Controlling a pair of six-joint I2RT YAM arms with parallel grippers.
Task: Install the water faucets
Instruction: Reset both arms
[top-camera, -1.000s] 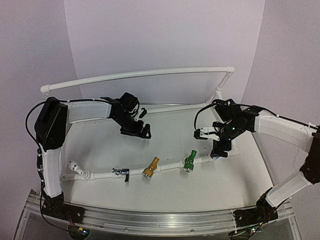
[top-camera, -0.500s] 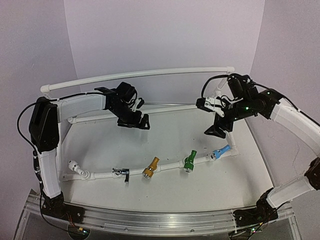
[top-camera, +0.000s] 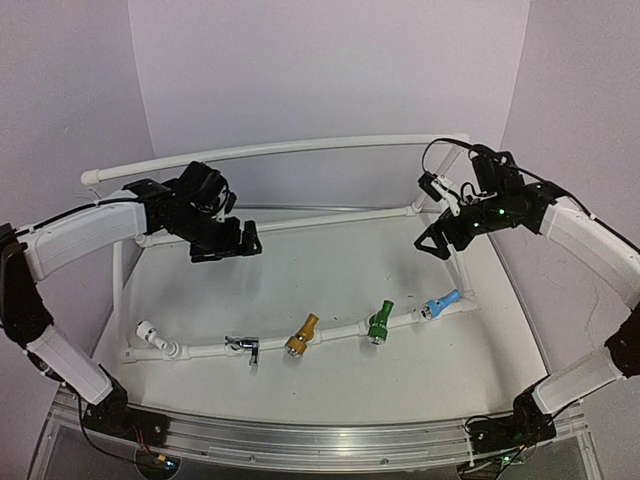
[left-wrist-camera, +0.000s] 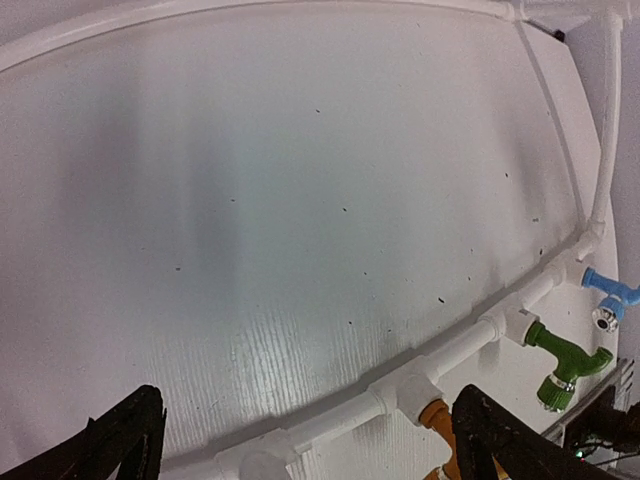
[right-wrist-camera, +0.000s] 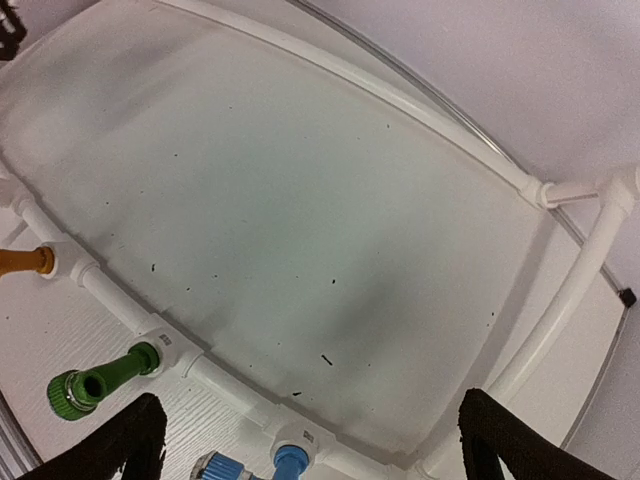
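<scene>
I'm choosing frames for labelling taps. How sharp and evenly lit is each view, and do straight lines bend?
Top view: sharp, evenly lit, faint shadows by the pipe. Left wrist view: pipe bowed, a dim band across the table, left claw's fingers dark. Right wrist view: same bowing, green tap sharp, blue tap cut by the bottom edge.

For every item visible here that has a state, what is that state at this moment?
silver faucet: fitted on the front pipe
yellow faucet: fitted on the front pipe
green faucet: fitted on the front pipe
blue faucet: fitted near the front pipe's right end
left gripper: jaws open, holding nothing
right gripper: jaws open, holding nothing
</scene>
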